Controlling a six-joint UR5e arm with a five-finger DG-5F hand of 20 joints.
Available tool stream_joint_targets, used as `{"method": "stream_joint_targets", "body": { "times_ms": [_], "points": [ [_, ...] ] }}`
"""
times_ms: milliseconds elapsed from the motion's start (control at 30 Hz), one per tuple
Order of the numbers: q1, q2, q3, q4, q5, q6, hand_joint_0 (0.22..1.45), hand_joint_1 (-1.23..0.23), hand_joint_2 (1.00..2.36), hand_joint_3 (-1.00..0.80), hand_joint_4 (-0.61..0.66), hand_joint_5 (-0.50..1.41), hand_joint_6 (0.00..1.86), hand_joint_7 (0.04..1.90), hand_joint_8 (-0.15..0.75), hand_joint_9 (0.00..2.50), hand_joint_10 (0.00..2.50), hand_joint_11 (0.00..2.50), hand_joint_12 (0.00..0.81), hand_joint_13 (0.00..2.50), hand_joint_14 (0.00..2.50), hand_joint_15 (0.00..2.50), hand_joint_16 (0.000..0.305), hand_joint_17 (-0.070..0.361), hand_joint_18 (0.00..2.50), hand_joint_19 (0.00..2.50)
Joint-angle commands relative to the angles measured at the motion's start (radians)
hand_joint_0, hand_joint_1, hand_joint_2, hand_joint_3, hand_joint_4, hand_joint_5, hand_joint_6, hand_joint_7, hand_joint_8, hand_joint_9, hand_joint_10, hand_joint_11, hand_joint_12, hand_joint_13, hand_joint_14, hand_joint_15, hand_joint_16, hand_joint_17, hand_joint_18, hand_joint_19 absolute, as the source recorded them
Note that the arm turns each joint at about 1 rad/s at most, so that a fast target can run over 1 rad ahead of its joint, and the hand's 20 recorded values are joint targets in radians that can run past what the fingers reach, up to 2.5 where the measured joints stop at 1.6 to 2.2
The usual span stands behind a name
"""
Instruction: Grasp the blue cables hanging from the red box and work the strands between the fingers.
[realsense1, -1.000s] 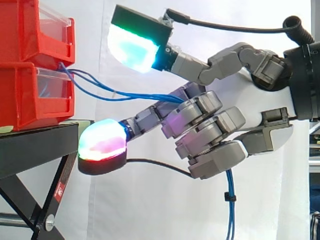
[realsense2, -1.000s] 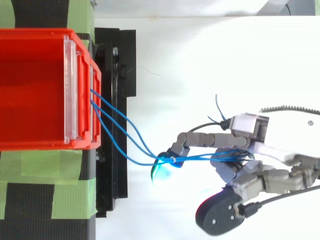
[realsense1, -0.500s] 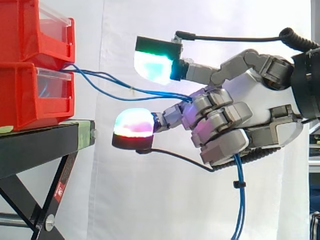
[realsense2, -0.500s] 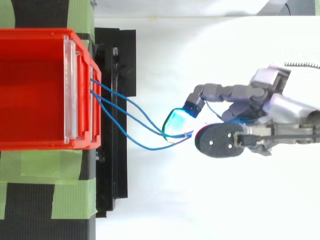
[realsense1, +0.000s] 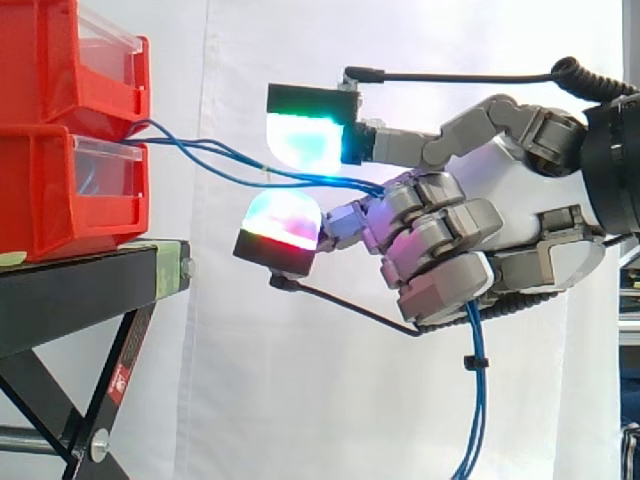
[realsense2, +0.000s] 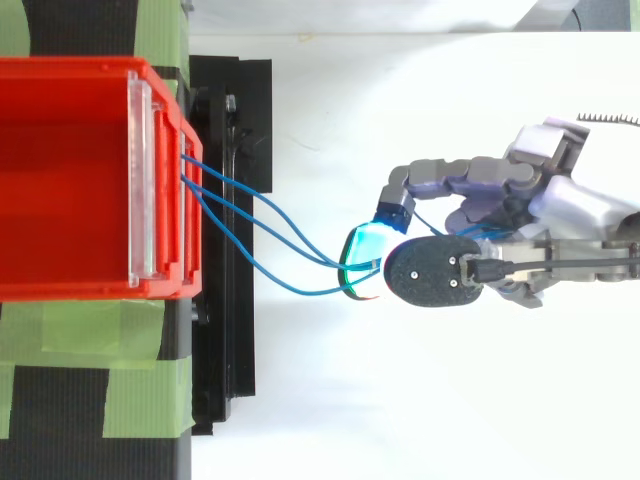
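A robot hand (realsense1: 520, 200) grips blue cables (realsense1: 330, 181) before a white curtain (realsense1: 300, 400), its fingers curled round the bundle. Two red bins stand stacked on a black stand (realsense1: 80, 290), the upper bin (realsense1: 60, 60) on the lower bin (realsense1: 50, 190). Each has a clear panel on its front.

The cables leave the gap between the two bins' fronts and run rightward through the air, sagging a little, to the robot hand. From above, three separate strands can be counted, fanning out at the bin and drawing together at the fingers. They pass between two glowing pads – a green and cyan one (realsense1: 305, 140) above and a white and red one (realsense1: 283, 220) just below – and go on into the curled fingers. Under the robot hand the bundle comes out again and hangs straight down to the lower edge of the side view, bound by one small black tie (realsense1: 468, 361).

One red sticker (realsense1: 120, 380) sits on the stand's slanted leg; its print is too small to read. In the top view, strips of green tape (realsense2: 100, 330) lie across the dark base on either side of the bin.
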Motion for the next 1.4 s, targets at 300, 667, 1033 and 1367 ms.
{"method": "stream_joint_targets", "body": {
  "times_ms": [300,667,1033,1367],
  "points": [
    [-0.003,0.0,0.0,0.008,0.003,0.0,0.91,-0.65,1.02,-0.63,0.22,0.12,0.58,1.23,0.35,0.91,2.5,1.99,0.431,1.02,2.5,1.29,0.063,0.142,1.39,1.65],
    [-0.008,0.0,0.0,0.01,0.009,0.003,0.83,-0.63,1.01,-0.72,0.24,0.11,0.62,1.23,0.35,0.91,2.5,1.99,0.431,1.02,2.5,1.29,0.063,0.142,1.39,1.65],
    [-0.008,0.0,0.0,0.06,0.101,-0.051,0.81,-0.63,1.01,-0.76,0.24,0.11,0.61,1.23,0.35,0.91,2.5,1.99,0.431,1.02,2.5,1.29,0.063,0.142,1.39,1.65],
    [-0.006,0.0,0.008,0.118,0.115,-0.121,0.86,-0.64,1.01,-0.62,0.23,0.1,0.62,1.24,0.35,0.91,2.5,1.99,0.431,1.02,2.5,1.29,0.063,0.142,1.39,1.65]
  ]
}}
